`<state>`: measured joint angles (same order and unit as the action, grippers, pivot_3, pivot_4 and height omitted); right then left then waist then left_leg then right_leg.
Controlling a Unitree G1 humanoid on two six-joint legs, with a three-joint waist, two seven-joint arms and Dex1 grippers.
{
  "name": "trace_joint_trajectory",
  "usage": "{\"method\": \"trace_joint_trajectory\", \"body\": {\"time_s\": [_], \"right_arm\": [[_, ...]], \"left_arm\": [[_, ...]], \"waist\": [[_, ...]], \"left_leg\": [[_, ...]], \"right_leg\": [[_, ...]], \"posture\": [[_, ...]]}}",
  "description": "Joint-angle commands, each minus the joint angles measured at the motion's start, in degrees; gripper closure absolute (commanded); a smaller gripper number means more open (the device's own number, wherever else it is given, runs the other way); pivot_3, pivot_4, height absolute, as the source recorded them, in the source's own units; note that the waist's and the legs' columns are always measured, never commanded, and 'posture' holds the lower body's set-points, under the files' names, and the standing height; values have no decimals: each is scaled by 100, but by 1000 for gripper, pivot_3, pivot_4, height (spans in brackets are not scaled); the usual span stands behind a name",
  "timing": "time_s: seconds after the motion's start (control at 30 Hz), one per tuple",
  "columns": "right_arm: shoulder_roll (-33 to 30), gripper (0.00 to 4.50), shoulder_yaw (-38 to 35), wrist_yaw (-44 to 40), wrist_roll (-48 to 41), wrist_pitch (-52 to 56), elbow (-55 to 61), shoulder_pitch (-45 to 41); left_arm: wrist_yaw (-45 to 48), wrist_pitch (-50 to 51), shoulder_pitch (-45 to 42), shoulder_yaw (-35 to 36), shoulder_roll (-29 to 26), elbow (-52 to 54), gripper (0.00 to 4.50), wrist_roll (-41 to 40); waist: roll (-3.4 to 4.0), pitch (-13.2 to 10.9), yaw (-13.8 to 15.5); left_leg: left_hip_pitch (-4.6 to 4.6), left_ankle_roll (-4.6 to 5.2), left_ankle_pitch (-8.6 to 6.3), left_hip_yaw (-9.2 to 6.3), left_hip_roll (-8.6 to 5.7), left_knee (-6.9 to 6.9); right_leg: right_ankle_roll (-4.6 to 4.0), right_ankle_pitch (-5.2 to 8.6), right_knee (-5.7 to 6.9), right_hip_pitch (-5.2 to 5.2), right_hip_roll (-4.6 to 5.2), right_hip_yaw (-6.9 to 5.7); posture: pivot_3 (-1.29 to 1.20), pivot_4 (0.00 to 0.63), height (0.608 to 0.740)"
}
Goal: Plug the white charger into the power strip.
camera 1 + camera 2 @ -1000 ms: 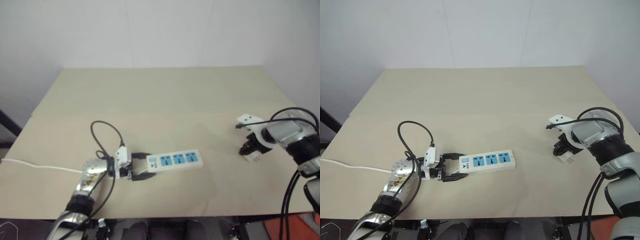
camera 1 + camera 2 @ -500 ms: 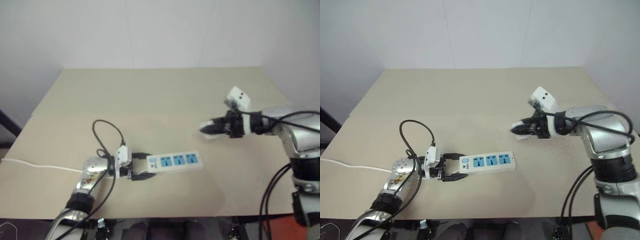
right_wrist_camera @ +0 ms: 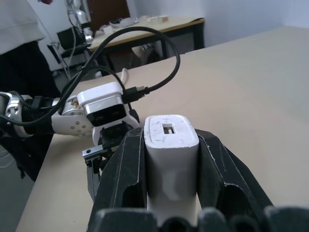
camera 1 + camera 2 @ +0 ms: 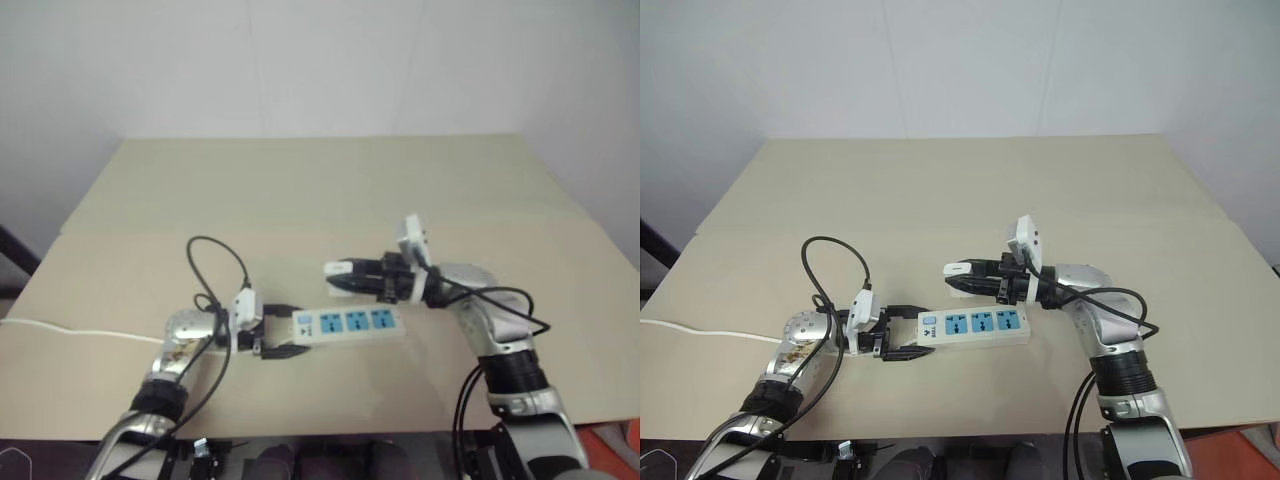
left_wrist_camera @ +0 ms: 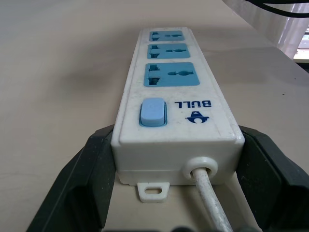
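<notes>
The tan table (image 4: 970, 190) spreads across the middle of the frame, running from the pale wall at the top down to the lower edge. On it, just below centre, lies the power strip (image 4: 975, 326), long and white, its three blue socket faces up and its switch end pointing toward the lower left. The left gripper (image 4: 902, 336) comes in from the lower left with its two black fingers (image 5: 82, 183) spread wide, one on each side of the strip's switch end, bracketing it right where the thin white cord (image 5: 208, 202) leaves the housing. That cord trails off to the left edge of the frame, across the table. A black cable (image 4: 835, 270) loops up above the left wrist. From the lower right the right arm reaches in toward centre, its gripper (image 4: 962, 271) pointing left just above the strip, over the socket faces and apart from them. Its black fingers (image 3: 129, 169) are clamped tight on the white charger (image 3: 171, 147), which stands between them with its small end face showing a slot. The prongs cannot be made out.
</notes>
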<state>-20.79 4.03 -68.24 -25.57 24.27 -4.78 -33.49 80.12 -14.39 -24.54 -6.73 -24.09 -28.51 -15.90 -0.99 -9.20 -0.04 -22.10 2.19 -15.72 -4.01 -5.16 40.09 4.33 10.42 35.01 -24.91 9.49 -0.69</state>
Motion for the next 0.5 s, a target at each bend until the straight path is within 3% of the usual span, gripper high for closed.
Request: {"method": "trace_joint_trajectory", "body": {"time_s": [0.03, 0.5], "right_arm": [[89, 3398, 152, -308, 88, -563, -361, -145], [610, 3398, 148, -597, -4, -1220, -1330, -72]], "left_arm": [[31, 38, 48, -101, -18, -12, 1244, 94], [-28, -38, -46, -114, 49, -152, 1244, 128]], "waist": [[0, 0, -16], [1, 0, -35]], "left_leg": [[1, 0, 0, 0, 0, 0], [4, -1, 0, -1, 0, -2]], "right_leg": [[0, 0, 0, 1, 0, 1], [0, 0, 3, 0, 0, 2]], "posture": [[0, 150, 740], [0, 150, 740]]}}
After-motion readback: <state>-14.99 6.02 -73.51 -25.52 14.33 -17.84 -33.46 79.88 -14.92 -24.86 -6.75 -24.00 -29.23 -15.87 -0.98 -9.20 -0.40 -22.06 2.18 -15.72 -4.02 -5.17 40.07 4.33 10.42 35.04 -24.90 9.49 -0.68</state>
